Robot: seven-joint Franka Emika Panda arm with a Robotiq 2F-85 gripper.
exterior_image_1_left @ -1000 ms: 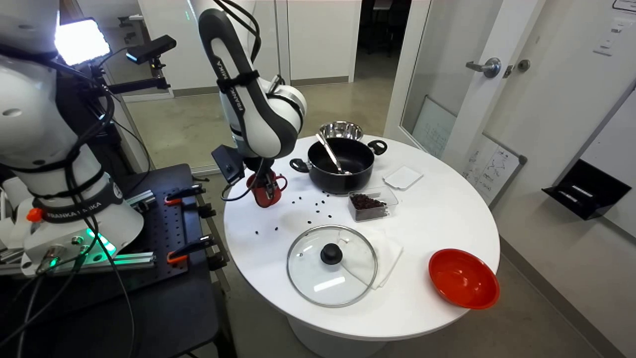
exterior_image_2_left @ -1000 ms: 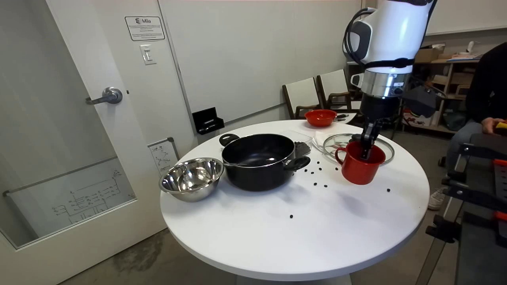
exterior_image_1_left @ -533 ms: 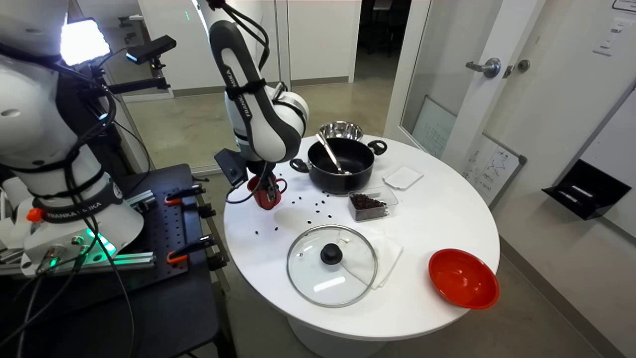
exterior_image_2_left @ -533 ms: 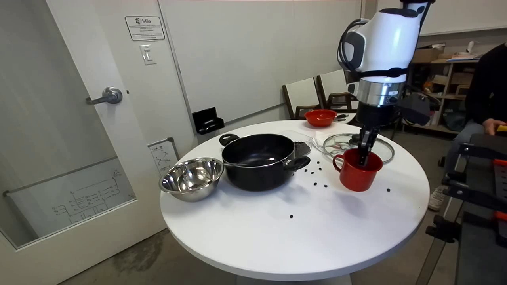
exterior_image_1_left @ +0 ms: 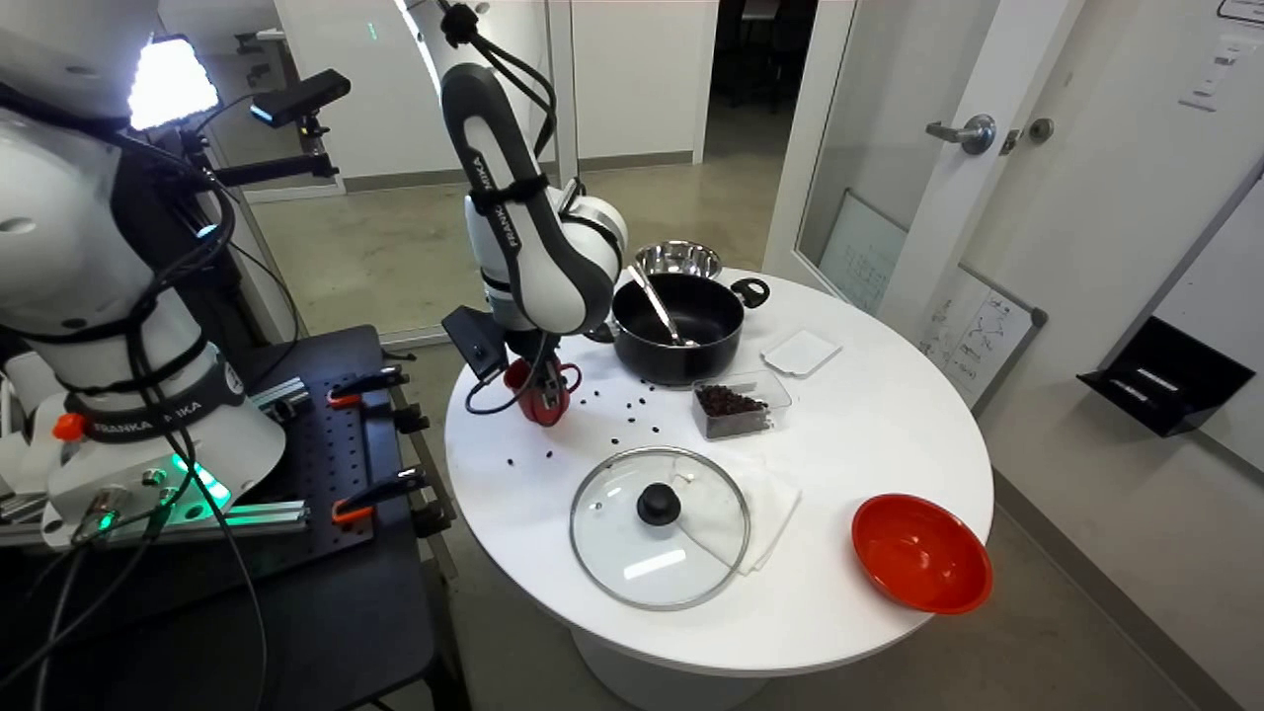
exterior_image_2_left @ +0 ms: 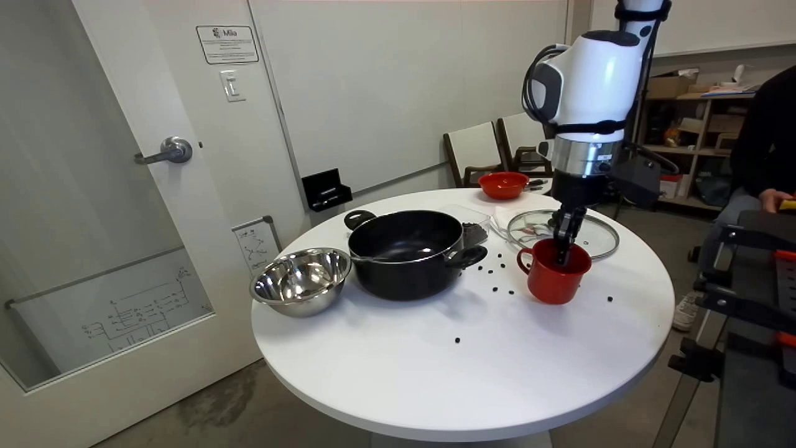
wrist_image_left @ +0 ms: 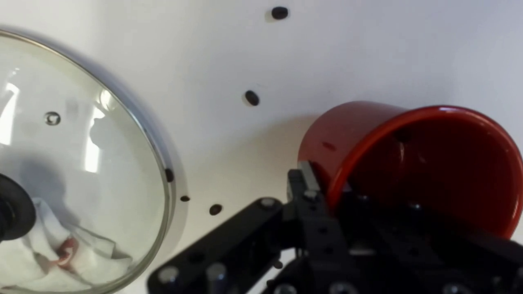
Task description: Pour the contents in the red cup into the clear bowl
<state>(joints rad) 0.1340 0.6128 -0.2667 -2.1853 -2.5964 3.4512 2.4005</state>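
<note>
Red cup [exterior_image_2_left: 552, 286] leaning over the table [exterior_image_2_left: 398, 373] — to be set down, I judge.
The clear bowl [exterior_image_1_left: 778, 398], near the black pot [exterior_image_1_left: 681, 367], already has dark beans [exterior_image_1_left: 726, 400], so I should level the cup and release it once its base sits flat; my fingers [wrist_image_left: 320, 232] are closed on its wall — one inside, one out.

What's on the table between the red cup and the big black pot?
Some small dark bits, like beans, lie scattered on the white table between the red cup and the black pot; both exterior views show them.
</note>
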